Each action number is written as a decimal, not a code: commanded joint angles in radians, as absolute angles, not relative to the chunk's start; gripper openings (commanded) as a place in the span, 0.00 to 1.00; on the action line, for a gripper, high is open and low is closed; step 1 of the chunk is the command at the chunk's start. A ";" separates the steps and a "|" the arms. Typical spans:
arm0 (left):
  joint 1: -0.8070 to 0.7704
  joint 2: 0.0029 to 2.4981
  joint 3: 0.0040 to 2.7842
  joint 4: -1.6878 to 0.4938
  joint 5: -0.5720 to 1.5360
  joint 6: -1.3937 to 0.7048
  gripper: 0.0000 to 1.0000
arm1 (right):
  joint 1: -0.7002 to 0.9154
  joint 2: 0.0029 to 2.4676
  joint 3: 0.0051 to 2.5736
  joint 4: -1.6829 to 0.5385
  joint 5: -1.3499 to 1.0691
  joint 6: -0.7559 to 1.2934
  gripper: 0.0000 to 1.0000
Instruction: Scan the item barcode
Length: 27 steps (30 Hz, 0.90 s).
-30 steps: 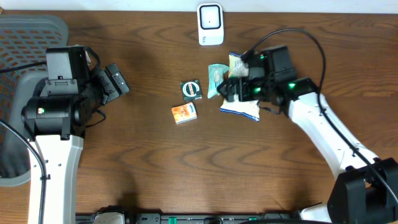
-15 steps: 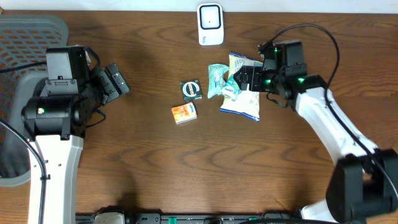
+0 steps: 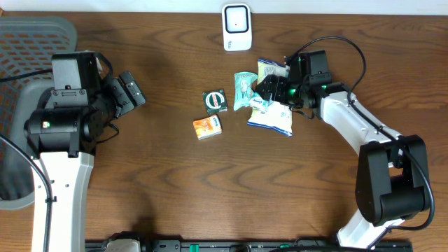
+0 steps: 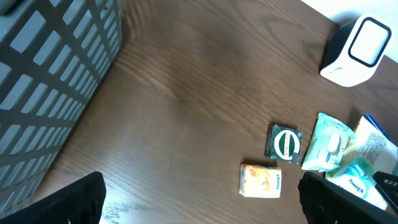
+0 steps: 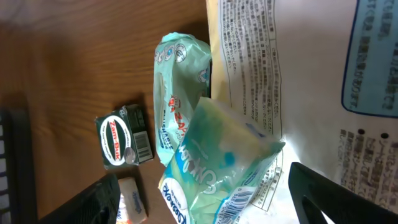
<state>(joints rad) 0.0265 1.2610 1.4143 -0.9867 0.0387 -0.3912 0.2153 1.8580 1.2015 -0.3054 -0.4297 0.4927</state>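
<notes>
A small teal tissue packet (image 5: 227, 155) lies on a big white printed bag (image 5: 298, 68), its brand name facing up and no barcode showing. My right gripper (image 5: 202, 190) hangs over it, open, one finger on each side and a gap showing on the left. From overhead the right gripper (image 3: 266, 92) is over the pile of packets in the middle of the table. The white scanner (image 3: 237, 28) stands at the far edge. My left gripper (image 3: 130, 91) is open and holds nothing, well left of the items.
A pale green wipes pack (image 3: 243, 87), a dark green round-label packet (image 3: 215, 101) and an orange box (image 3: 208, 127) lie left of the white bag (image 3: 277, 121). A grey mesh basket (image 3: 31, 38) fills the far left corner.
My right arm swung its wrist toward the far side and settled over the tissue packet, and its jaws narrowed a little. The left arm has not moved.
</notes>
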 commanded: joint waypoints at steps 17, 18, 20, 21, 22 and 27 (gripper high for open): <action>0.033 1.261 1.423 -0.987 0.029 -0.378 0.98 | 0.312 1.979 1.214 -0.220 -0.428 0.488 0.56; 0.033 1.261 1.423 -0.987 0.029 -0.378 0.98 | 0.322 1.979 1.214 -0.208 -0.457 0.460 0.53; 0.033 1.261 1.423 -0.987 0.030 -0.378 0.98 | 0.344 1.974 1.214 -0.192 -0.506 0.419 0.47; 0.033 1.261 1.423 -0.987 0.029 -0.378 0.98 | 0.356 1.974 1.216 -0.188 -0.516 0.403 0.46; 0.033 1.261 1.423 -0.987 0.029 -0.378 0.98 | 0.371 1.972 1.219 -0.187 -0.516 0.389 0.43; 0.033 1.261 1.423 -0.987 0.029 -0.378 0.98 | 0.428 1.969 1.227 -0.187 -0.520 0.366 0.38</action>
